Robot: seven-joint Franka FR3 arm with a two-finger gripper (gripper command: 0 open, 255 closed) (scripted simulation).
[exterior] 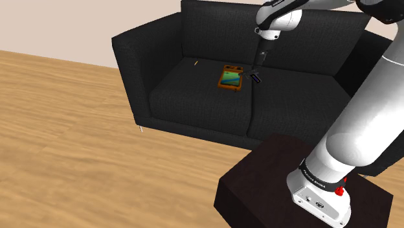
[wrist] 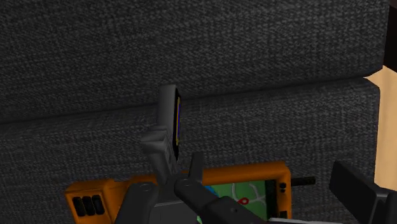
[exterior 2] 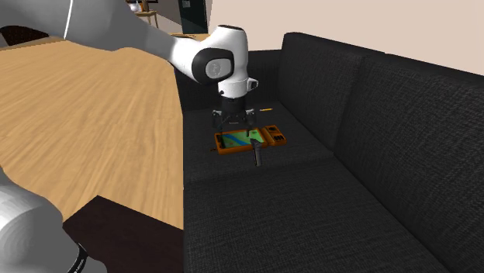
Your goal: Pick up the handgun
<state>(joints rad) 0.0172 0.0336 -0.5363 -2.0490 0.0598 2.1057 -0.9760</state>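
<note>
Looking from the shoulder view, we find the small dark handgun (exterior: pixel 254 76) on the black fabric sofa (exterior: pixel 194 97) seat, just right of the orange-framed flat device (exterior: pixel 230 78) and directly under the all-black two-finger gripper (exterior: pixel 259 65). The second exterior view shows its long axis running near-to-far. In the wrist view, it lies outside the gap between the spread fingers (wrist: pixel 353 188), not clasped.

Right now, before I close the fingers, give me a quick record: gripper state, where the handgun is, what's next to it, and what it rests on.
gripper: open, low over the sofa seat
handgun: dark, outside the gap between the fingers, not clasped
neighbour: orange device with a green screen, flat on the seat, against the handgun's end
other: small yellow stick, apart, nearer the backrest
surface: black sofa
task status: handgun not yet gripped
</note>
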